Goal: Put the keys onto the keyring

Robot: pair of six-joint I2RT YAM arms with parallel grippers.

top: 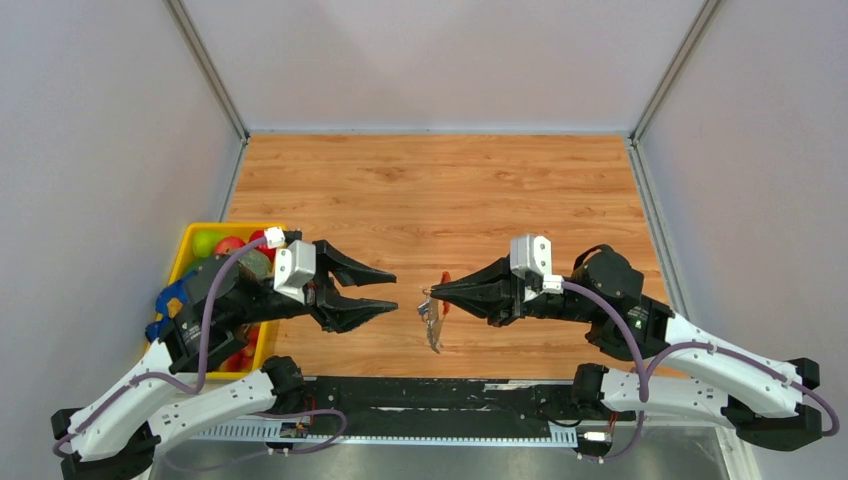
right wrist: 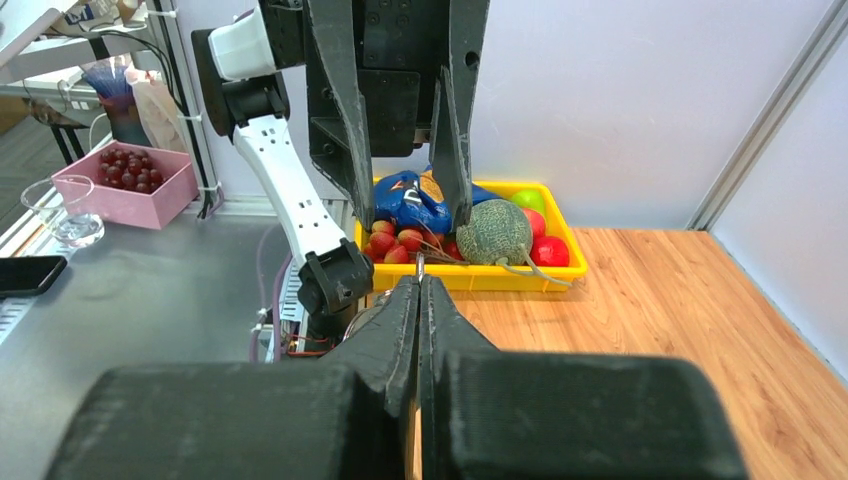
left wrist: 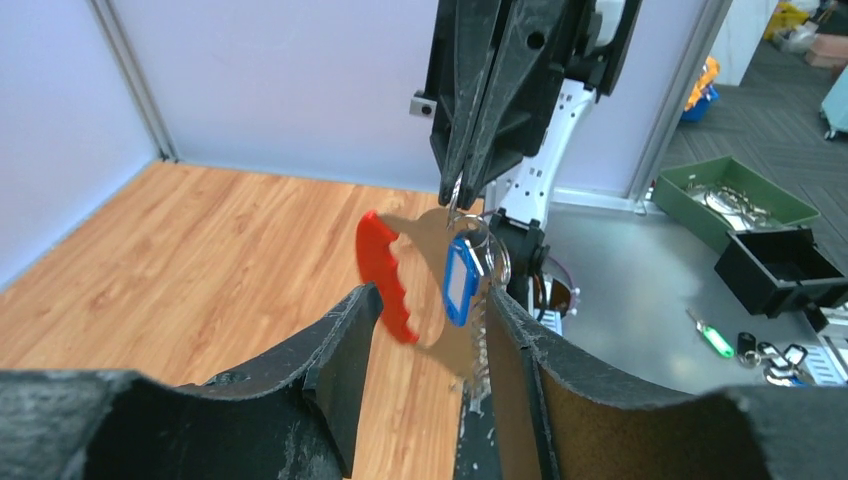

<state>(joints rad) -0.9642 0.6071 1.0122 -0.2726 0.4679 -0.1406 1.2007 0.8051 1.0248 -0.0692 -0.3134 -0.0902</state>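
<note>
The tabletop [top: 440, 190] is a light wooden board with plain walls on three sides, and most of its grain is bare. A yellow bin [top: 187, 245] stands on it at the left edge, towards the near side, heaped with fruit, including a netted green melon [right wrist: 495, 232]. Along the near edge the wood gives way to grey metal [top: 450, 450]. On that metal the left wrist view shows a green tray [left wrist: 735, 195], a black tray [left wrist: 780, 270] and a green-tagged key [left wrist: 712, 338]. The right wrist view shows a pink box of grapes [right wrist: 125, 185], a clear glass [right wrist: 65, 215] and a black phone [right wrist: 25, 272].
</note>
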